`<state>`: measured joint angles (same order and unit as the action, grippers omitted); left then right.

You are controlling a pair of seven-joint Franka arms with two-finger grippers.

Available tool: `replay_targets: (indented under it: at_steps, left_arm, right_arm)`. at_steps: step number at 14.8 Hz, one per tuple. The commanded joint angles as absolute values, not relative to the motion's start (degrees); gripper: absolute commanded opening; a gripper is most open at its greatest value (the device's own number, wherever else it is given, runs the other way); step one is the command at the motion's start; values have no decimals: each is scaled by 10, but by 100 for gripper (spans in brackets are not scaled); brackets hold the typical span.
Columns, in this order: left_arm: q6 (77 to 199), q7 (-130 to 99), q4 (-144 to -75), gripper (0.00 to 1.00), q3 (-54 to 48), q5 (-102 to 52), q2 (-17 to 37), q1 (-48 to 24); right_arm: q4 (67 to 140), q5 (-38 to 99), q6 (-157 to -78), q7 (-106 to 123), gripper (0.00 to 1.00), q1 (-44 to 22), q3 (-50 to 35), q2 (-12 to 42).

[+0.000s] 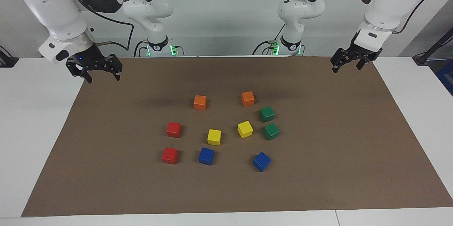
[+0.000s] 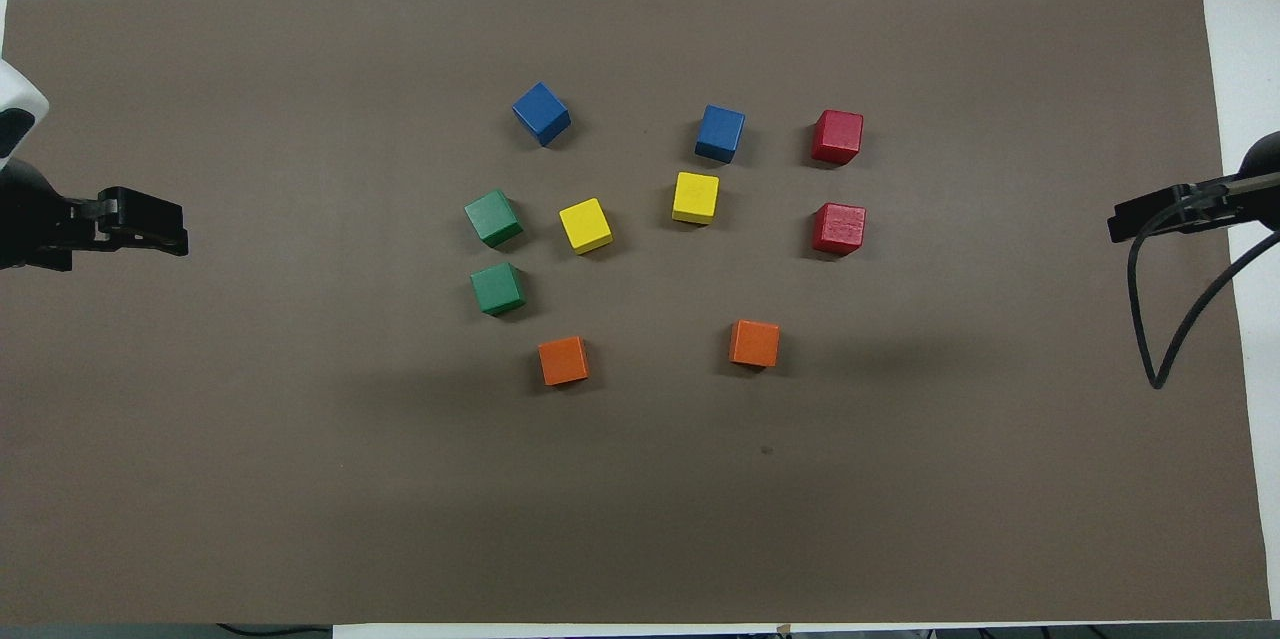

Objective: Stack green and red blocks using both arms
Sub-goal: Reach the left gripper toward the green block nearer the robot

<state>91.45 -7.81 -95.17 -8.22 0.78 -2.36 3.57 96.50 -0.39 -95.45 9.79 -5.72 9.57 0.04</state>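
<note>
Two dark green blocks lie side by side toward the left arm's end of the cluster, one (image 1: 267, 114) (image 2: 497, 288) nearer to the robots than the other (image 1: 271, 131) (image 2: 493, 217). Two bright red blocks lie toward the right arm's end, one (image 1: 174, 129) (image 2: 839, 228) nearer to the robots than the other (image 1: 170, 155) (image 2: 837, 136). All four rest singly on the brown mat (image 1: 318, 183). My left gripper (image 1: 346, 69) (image 2: 165, 229) hangs open and empty over its end of the mat. My right gripper (image 1: 103, 78) (image 2: 1125, 224) hangs open and empty over its end.
Two orange cubes (image 1: 200, 102) (image 1: 247, 98) lie nearest to the robots. Two yellow cubes (image 1: 214, 137) (image 1: 245, 129) sit in the cluster's middle. Two blue cubes (image 1: 206, 156) (image 1: 262, 161) lie farthest from the robots. White table (image 1: 28, 113) surrounds the mat.
</note>
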Motion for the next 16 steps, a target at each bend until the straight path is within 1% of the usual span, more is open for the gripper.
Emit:
replay_targets:
  at_steps: [1,4,6,7,9,11,13,14,16]
  left_arm:
    - [911,-70,-947,100,-88,-2,-27,42]
    - [913,-76,-955,100,-84,-3,-30,42]
    - [923,-110,-975,100,-83,-3,-39,41]
    - [946,-150,-986,100,-87,-4,-40,40]
    - [1017,-205,-1022,100,-88,-11,-38,13]
    - [1065,-208,-1061,100,-89,-18,-23,-1]
    - [1125,-241,-1110,100,-88,-18,-10,-45]
    - [1169,-298,-1128,100,-88,-18,5,-70]
    - [1236,-353,-1133,100,-87,-18,54,-119]
  right_arm:
    - [977,-11,-965,106,100,-47,88,-10]
    - [977,-11,-963,106,100,-53,88,-11]
    - [977,-11,-964,106,100,-52,88,-11]
    - [977,-11,-964,106,100,-52,88,-10]
    - [977,-11,-961,107,100,-52,88,-11]
    - [977,-11,-956,107,100,-52,88,-11]
    - [977,-11,-955,107,100,-51,88,-11]
    - [977,-11,-955,108,100,-49,88,-11]
    - [977,-11,-954,108,100,-47,88,-11]
